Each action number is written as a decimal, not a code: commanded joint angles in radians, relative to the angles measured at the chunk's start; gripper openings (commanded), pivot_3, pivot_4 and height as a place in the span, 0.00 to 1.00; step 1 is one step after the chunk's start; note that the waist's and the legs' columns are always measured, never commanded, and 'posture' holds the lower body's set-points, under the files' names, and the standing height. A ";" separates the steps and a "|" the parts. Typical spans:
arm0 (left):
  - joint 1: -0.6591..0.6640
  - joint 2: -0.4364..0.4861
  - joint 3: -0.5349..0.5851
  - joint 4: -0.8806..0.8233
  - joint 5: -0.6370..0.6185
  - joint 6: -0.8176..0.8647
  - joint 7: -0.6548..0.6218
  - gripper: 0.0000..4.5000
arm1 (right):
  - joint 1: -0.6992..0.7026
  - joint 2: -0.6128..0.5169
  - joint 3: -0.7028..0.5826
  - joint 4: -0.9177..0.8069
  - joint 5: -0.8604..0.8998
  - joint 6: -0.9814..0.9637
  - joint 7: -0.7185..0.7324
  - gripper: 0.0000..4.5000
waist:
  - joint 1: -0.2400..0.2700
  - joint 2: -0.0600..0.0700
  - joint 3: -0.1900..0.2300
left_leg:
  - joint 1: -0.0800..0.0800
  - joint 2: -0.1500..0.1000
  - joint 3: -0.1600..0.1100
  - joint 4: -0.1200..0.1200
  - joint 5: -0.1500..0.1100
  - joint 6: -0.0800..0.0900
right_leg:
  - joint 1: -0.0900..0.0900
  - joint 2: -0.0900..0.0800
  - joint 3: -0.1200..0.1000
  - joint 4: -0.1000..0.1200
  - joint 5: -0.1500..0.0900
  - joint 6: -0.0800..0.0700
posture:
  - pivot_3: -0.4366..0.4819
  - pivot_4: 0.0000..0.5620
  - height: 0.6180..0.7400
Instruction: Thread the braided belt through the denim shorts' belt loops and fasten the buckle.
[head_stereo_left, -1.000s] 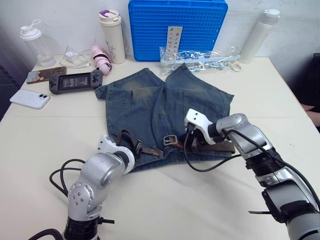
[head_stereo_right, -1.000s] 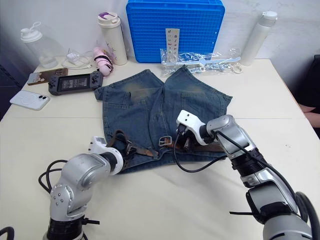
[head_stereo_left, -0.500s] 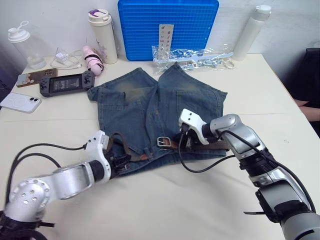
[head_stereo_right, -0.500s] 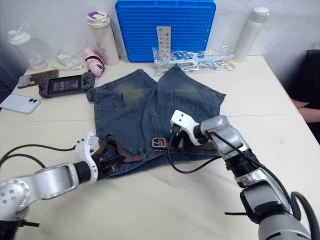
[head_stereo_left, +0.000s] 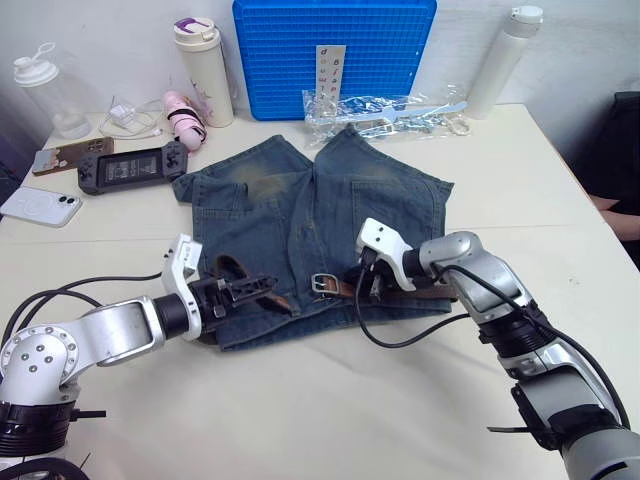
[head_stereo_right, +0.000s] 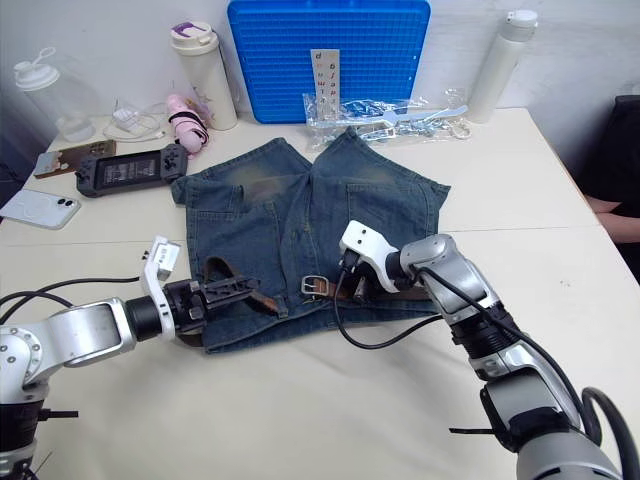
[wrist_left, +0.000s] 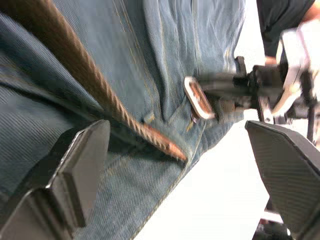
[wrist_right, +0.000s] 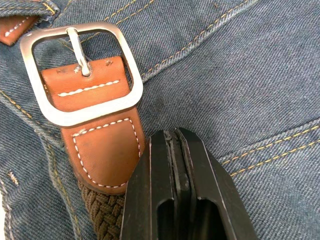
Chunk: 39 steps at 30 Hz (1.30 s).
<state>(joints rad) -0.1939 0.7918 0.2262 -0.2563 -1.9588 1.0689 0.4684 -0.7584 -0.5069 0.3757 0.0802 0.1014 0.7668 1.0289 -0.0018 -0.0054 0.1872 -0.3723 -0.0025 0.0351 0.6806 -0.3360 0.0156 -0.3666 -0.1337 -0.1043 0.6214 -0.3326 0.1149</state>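
Right wrist view: right gripper (wrist_right: 176, 137) pressed together on shorts (head_stereo_left: 300, 215) beside buckle (wrist_right: 80, 75). Left wrist view: left gripper (wrist_left: 180, 165) spread, belt (wrist_left: 95, 90) tip between fingers. Belt lies along waistband. Since earlier, left arm swung outward, higher.

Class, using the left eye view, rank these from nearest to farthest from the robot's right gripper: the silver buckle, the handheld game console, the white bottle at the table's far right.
1. The buckle: just to the left of the right gripper, on the denim shorts' waistband.
2. The white bottle: far right, at the table's back edge.
3. The game console: far left, beside the phones.
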 joint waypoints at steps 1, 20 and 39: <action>-0.019 -0.067 0.049 0.003 -0.013 -0.014 0.114 0.99 | 0.002 -0.005 -0.007 -0.029 0.006 0.005 -0.004 0.00 | 0.000 0.000 0.000 | 0.000 0.000 0.000 0.000 0.000 0.000 | 0.000 0.000 0.000 0.000 0.000 0.000 | 0.48 0.27 0.58; -0.197 -0.317 0.083 0.146 -0.013 0.032 0.554 0.81 | 0.025 -0.016 -0.034 -0.103 0.022 0.045 -0.056 0.00 | 0.003 -0.001 0.000 | 0.000 -0.001 0.000 0.001 0.000 0.000 | -0.001 0.002 0.000 0.001 0.000 0.000 | 0.48 0.27 0.58; -0.235 -0.310 0.404 0.121 -0.013 -0.033 0.593 0.03 | 0.027 -0.017 -0.032 -0.075 0.022 0.003 -0.079 0.00 | 0.002 -0.001 0.000 | -0.001 -0.001 0.000 0.001 0.000 0.000 | -0.001 0.002 0.000 0.001 0.000 0.000 | 0.48 0.27 0.58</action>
<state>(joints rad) -0.3455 0.5092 0.4161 -0.1161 -1.9644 1.1027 1.0483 -0.7292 -0.5177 0.3699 0.0066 0.1211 0.8036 0.9554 0.0007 -0.0063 0.1871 -0.3733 -0.0033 0.0350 0.6813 -0.3359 0.0156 -0.3680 -0.1321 -0.1047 0.6220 -0.3325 0.1150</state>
